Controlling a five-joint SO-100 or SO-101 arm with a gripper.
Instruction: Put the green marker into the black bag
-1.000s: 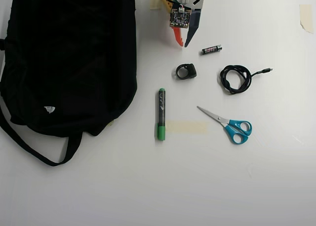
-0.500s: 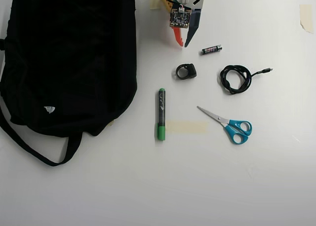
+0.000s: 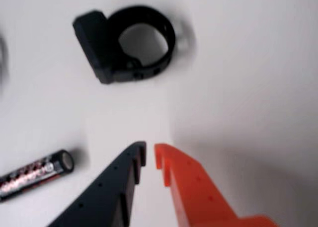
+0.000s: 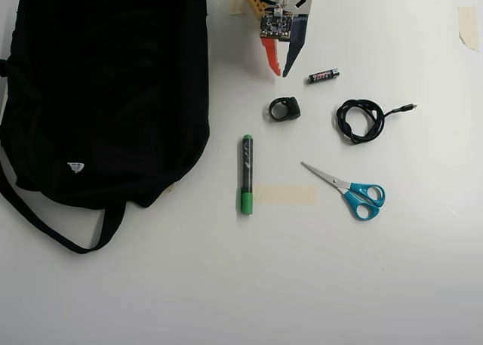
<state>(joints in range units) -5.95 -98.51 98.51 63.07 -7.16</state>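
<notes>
Orange and black fingers of the gripper (image 4: 281, 73) sit nearly together, holding nothing, near the tabletop's far edge. It should pass the black ring clip (image 4: 284, 109) and straddle the barrel of the green marker (image 4: 246, 174), lying mid-table beside the black bag (image 4: 106, 96).

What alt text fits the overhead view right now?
A green marker lies on a white table, right of a black bag. The gripper, nearly shut and empty, is above it, near a black ring, battery, cable and scissors.
</notes>
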